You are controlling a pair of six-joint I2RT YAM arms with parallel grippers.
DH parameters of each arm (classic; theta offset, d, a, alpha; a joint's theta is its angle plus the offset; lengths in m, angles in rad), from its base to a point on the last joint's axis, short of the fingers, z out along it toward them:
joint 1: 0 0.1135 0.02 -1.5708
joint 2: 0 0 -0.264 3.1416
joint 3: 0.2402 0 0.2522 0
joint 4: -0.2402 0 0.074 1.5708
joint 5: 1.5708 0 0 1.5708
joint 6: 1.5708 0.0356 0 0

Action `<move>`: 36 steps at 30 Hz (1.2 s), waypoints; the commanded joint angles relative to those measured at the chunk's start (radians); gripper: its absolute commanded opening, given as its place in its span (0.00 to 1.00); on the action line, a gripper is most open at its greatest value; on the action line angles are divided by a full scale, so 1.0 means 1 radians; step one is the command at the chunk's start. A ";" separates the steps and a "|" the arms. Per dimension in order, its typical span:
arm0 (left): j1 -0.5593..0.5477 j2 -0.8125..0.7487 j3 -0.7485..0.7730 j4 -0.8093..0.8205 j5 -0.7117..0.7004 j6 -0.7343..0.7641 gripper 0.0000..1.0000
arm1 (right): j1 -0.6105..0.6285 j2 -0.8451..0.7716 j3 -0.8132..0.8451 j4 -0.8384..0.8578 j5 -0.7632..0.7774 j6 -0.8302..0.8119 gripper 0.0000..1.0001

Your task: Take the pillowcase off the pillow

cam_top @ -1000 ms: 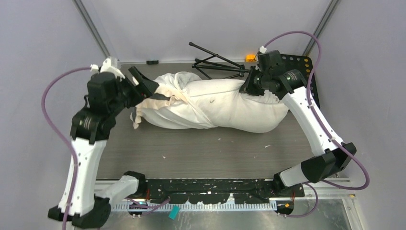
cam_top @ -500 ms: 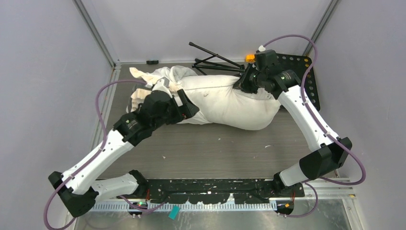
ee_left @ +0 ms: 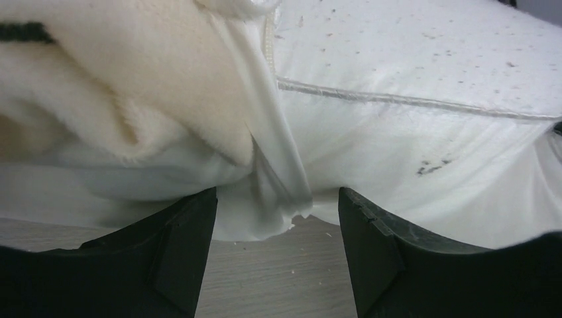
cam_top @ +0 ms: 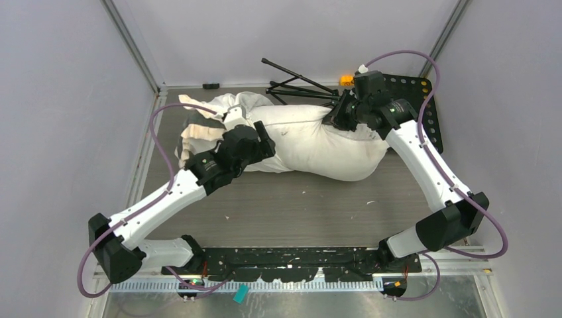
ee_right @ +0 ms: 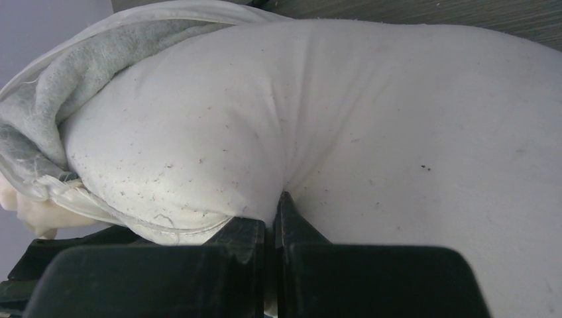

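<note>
The pillow lies across the back of the table, off-white and speckled. The pillowcase is bunched over its left end, cream frill outward. My left gripper is open, well above the table at the pillow's front-left side. In the left wrist view the gripper has the pillowcase's white edge between its spread fingers, with cream plush to the left and the pillow to the right. My right gripper is shut on a pinch of pillow fabric at the back right; its grip shows there. Grey plush covers the far end.
A black folded tripod lies behind the pillow. A black perforated plate sits at the back right, with a small orange piece beside it. Grey walls close in both sides. Wood-grain table shows in front of the pillow.
My left arm has swung from the pillowcase's far-left end round to the pillow's front-left side. The pillowcase's left end has shifted back. The right gripper has stayed shut on the pillow.
</note>
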 commanded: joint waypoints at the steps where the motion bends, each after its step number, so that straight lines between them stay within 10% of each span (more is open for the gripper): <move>1: -0.003 0.025 0.025 -0.026 -0.189 0.019 0.66 | 0.001 -0.078 0.014 0.124 -0.004 0.034 0.00; 7: 0.061 -0.020 0.007 -0.155 -0.375 0.076 0.49 | -0.015 -0.135 0.009 0.086 0.126 -0.013 0.00; 23: 0.465 -0.200 -0.015 -0.158 -0.234 0.323 0.09 | -0.113 -0.160 0.043 -0.017 0.122 -0.182 0.01; 30: 0.463 -0.225 0.074 -0.053 0.241 0.363 0.00 | -0.112 -0.082 0.153 -0.124 -0.175 -0.384 0.51; 36: 0.463 -0.181 0.114 -0.054 0.485 0.311 0.00 | -0.004 -0.050 0.266 -0.176 -0.142 -0.481 0.84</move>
